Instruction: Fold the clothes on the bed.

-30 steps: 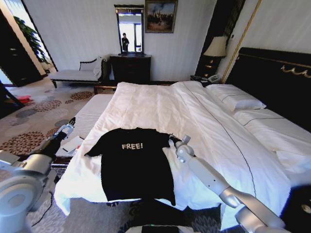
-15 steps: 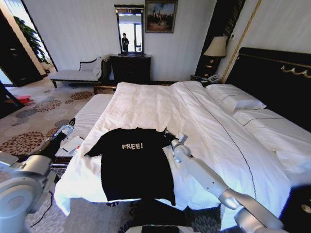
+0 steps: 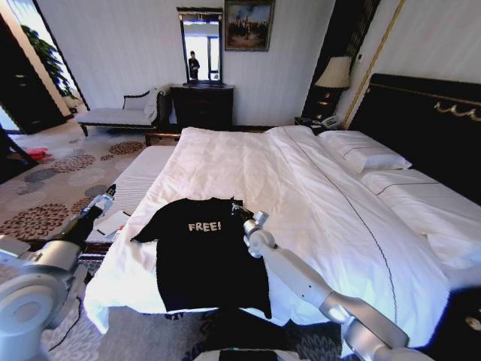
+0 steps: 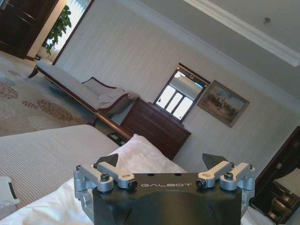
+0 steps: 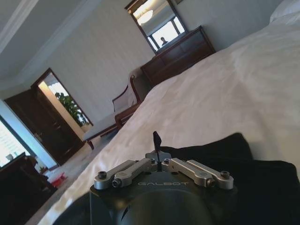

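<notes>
The clothes, a black T-shirt (image 3: 207, 256) with white "FREE!" lettering, lie flat at the near corner of the bed (image 3: 316, 195), hem hanging over the edge. My right gripper (image 3: 239, 210) is at the shirt's right shoulder, just right of the collar. In the right wrist view its fingers (image 5: 157, 140) are pressed together with black fabric (image 5: 243, 164) right at them, apparently pinching the sleeve. The arm covers the sleeve itself. My left gripper (image 3: 107, 194) hangs open (image 4: 159, 161) off the bed's left side, well clear of the shirt.
A striped low mattress (image 3: 139, 177) adjoins the bed's left side, with a white item (image 3: 113, 223) near my left arm. Pillows (image 3: 368, 154) and the dark headboard (image 3: 421, 113) are at right. A chaise bench (image 3: 113, 114) and dark dresser (image 3: 201, 105) stand along the far wall.
My right gripper has travelled left from the shirt's outer right sleeve toward the collar, and the sleeve no longer sticks out to the right. The left arm has stayed put.
</notes>
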Controlling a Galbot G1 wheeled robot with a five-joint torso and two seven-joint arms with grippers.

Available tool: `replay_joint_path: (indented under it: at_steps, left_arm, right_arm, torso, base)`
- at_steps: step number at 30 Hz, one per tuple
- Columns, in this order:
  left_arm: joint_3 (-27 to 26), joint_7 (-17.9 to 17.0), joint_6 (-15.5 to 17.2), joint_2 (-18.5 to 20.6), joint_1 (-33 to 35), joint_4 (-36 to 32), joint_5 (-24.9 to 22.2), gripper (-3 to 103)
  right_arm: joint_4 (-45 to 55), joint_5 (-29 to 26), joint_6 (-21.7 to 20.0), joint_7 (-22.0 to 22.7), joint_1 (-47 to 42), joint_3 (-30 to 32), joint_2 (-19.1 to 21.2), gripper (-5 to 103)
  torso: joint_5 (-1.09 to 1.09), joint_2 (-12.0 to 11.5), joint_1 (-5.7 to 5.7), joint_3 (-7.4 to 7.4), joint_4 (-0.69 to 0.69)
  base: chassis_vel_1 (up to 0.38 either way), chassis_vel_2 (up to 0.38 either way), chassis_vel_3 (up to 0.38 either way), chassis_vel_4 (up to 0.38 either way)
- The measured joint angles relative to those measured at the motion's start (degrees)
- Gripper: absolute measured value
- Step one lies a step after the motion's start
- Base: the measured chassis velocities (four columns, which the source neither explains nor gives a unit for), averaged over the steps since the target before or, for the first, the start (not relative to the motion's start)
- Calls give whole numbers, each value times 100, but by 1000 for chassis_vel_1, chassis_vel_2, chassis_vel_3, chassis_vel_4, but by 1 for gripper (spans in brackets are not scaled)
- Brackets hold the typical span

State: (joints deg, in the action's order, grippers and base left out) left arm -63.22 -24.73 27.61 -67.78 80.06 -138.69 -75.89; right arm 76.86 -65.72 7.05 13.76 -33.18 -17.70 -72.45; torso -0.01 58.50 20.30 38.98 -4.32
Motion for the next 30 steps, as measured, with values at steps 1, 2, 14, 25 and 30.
replay_joint_path:
  at_steps: [1,2,14,25,30]
  left_arm:
    - [7,0,0,-3,-7,10,9,100]
    - [7,0,0,-3,-7,10,9,100]
    - [168,7,-1,-32,-90,133,117,100]
    - [300,15,1,-70,-93,127,217,100]
    - [279,17,1,-65,-67,130,220,100]
  right_arm:
    - [-63,45,1,0,0,-26,-41,0]
    - [-63,45,1,0,0,-26,-41,0]
    - [212,335,72,-80,-240,-25,63,17]
    - [916,-236,-125,620,-572,203,456,60]
    - [723,-741,-298,828,-463,451,420,82]
  torso:
    - [0,0,0,0,0]
    - [0,0,0,0,0]
    - [0,0,0,0,0]
    - [1,0,0,0,0]
    - [1,0,0,0,0]
  base:
    - [0,0,0,0]
    - [0,0,0,0]
    - [0,0,0,0]
    - [0,0,0,0]
    - [0,0,0,0]
